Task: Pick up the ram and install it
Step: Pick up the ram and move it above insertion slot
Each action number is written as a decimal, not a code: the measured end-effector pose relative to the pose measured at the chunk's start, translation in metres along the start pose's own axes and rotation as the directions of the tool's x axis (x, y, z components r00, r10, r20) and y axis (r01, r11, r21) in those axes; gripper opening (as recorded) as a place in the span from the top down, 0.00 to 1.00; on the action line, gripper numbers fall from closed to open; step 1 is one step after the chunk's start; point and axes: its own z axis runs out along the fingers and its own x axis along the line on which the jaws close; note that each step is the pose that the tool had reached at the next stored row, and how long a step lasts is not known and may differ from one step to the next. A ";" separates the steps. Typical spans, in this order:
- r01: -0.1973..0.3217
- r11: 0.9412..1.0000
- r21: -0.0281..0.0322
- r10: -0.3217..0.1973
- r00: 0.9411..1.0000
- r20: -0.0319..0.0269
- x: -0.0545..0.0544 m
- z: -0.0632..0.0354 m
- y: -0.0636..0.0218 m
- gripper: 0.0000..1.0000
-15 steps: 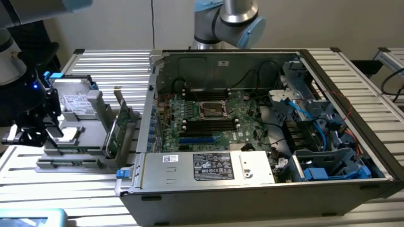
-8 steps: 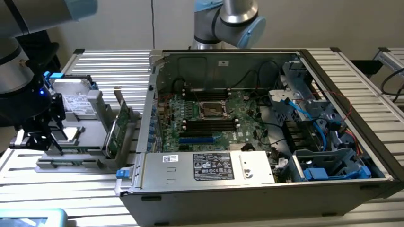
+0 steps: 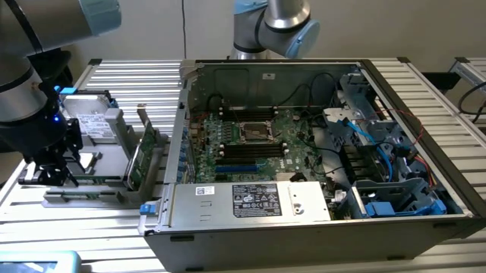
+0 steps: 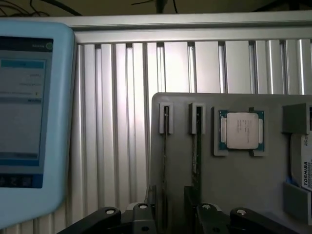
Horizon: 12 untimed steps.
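The hand [image 3: 48,173] hangs released, fingers spread and empty, low over the grey tray [image 4: 243,195] on the bench, to the exterior view's left of the open computer case [image 3: 304,227]. The ram [image 4: 197,151] stands on edge in one of two narrow tray slots just below the hand. Its long axis seems to run parallel to the gap between the fingers.
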 end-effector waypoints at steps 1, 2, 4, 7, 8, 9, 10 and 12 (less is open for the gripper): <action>0.000 1.000 0.000 0.000 1.000 0.000 0.000 0.0019 -0.0001 0.64; 0.000 1.000 0.000 0.000 1.000 0.000 0.000 0.0037 -0.0003 0.64; 0.000 1.000 0.001 0.000 1.000 0.000 0.000 0.0073 -0.0005 0.64; 0.000 1.000 0.005 0.000 1.000 0.000 0.000 0.0121 -0.0009 0.64; 0.000 1.000 0.007 0.000 1.000 0.000 0.000 0.0138 -0.0009 0.64; 0.000 1.000 0.008 0.000 1.000 0.000 0.000 0.0155 -0.0009 0.64; 0.000 1.000 0.009 0.000 1.000 0.000 0.000 0.0171 -0.0010 0.64; 0.000 1.000 0.011 0.000 1.000 0.001 0.000 0.0208 -0.0012 0.64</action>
